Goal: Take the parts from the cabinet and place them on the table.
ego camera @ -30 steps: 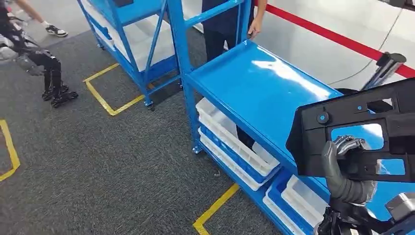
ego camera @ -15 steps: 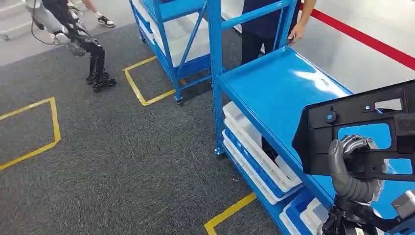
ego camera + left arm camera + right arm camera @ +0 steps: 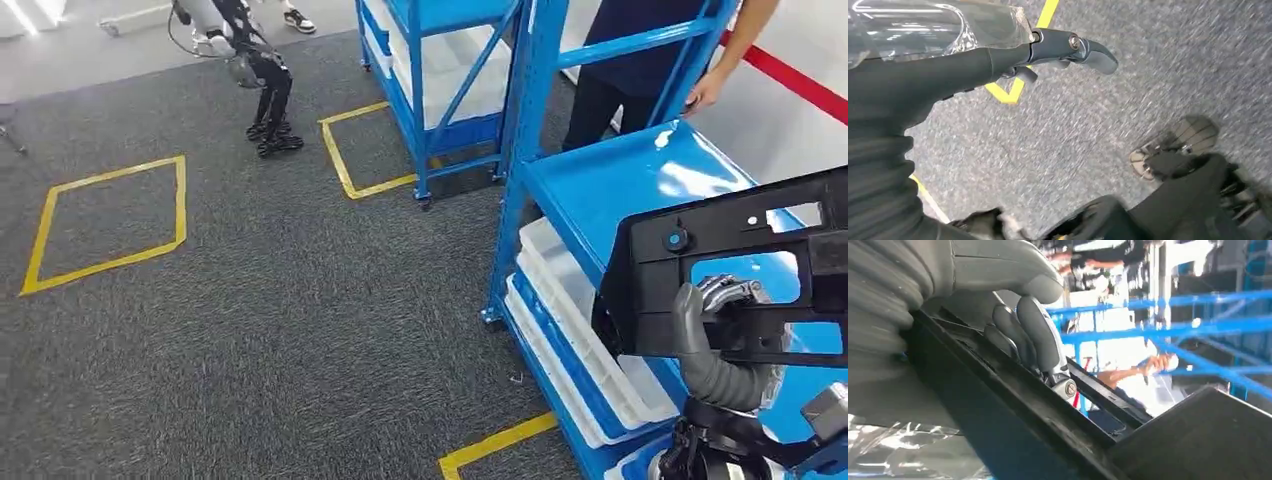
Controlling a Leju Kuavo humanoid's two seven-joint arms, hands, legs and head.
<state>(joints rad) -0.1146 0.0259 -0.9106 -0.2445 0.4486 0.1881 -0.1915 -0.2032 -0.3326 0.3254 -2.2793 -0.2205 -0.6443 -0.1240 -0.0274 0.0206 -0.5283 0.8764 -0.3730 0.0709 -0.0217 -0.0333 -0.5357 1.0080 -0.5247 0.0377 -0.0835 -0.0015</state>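
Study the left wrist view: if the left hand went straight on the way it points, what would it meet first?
Probably the grey carpet; the left hand hangs above it, holding nothing, though depth is unclear.

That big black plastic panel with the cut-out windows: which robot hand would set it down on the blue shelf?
The right robot hand: it grips the black plastic panel beside the blue shelf. The left robot hand hangs over the grey carpet, holding nothing.

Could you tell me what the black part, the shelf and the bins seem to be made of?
Black part: likely matte moulded plastic, with cut-outs and no glare.
Shelf: glossy blue painted metal, probably, showing bright reflections.
Bins: white plastic, apparently, smooth with thin walls.
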